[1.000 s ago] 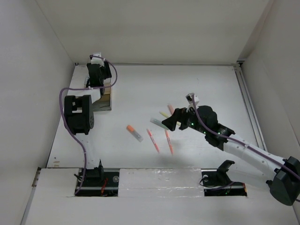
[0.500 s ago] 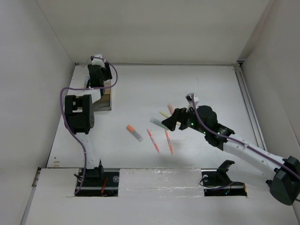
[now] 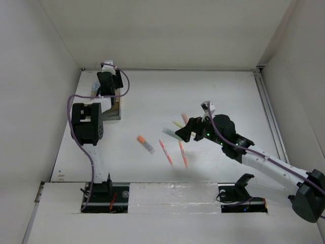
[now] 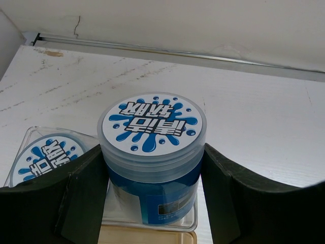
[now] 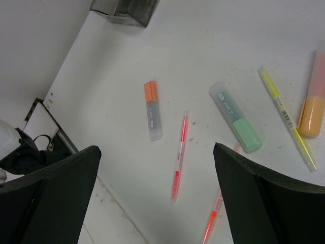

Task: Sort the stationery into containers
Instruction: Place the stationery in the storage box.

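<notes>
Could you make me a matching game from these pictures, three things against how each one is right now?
Things:
1. blue splash-label tub
2. right hand
3. green highlighter

States:
a. lying on the table beside a yellow pen
b. wide open, holding nothing
c. clamped in the left hand

Pairs: 1-c, 2-b, 3-a.

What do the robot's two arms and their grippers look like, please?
Both the left arm and the right arm pair black joint housings with white links, and a purple cable runs along each. A small white camera block sits at each wrist, and a green light glows on the right arm. The left gripper and right gripper have broad, matte black fingers.
</notes>
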`<action>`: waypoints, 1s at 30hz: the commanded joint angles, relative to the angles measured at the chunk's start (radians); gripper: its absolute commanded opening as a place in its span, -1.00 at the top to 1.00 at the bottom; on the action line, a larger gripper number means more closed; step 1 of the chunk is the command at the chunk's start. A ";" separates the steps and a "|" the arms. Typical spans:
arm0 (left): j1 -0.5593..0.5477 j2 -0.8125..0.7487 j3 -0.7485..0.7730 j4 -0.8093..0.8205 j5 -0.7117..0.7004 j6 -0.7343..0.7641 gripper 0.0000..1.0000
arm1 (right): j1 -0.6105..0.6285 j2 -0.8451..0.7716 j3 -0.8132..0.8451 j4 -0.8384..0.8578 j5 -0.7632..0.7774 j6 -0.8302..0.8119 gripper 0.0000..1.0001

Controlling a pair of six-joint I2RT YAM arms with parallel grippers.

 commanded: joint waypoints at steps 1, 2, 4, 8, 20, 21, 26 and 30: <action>0.000 -0.013 0.012 0.078 -0.014 0.008 1.00 | 0.006 -0.012 0.019 0.056 -0.012 -0.018 -0.98; 0.000 -0.013 0.021 0.078 -0.014 0.008 1.00 | 0.006 -0.012 0.019 0.056 -0.012 -0.018 -0.98; 0.000 -0.004 0.021 0.069 -0.014 0.008 1.00 | 0.006 -0.012 0.019 0.056 -0.012 -0.018 -0.98; 0.000 0.007 0.056 0.037 -0.014 0.008 1.00 | 0.006 -0.022 0.019 0.056 -0.012 -0.018 -0.98; 0.000 0.007 0.047 0.046 -0.067 -0.012 0.99 | 0.006 -0.031 0.019 0.056 -0.021 -0.018 -0.98; 0.000 0.007 0.047 0.046 -0.067 -0.012 0.99 | 0.006 -0.031 0.019 0.056 -0.021 -0.018 -0.98; -0.009 -0.002 0.028 0.066 -0.067 -0.002 0.70 | 0.006 -0.031 0.019 0.056 -0.030 -0.018 -0.98; -0.009 -0.002 0.027 0.066 -0.067 -0.002 0.62 | 0.006 -0.031 0.019 0.056 -0.030 -0.018 -0.98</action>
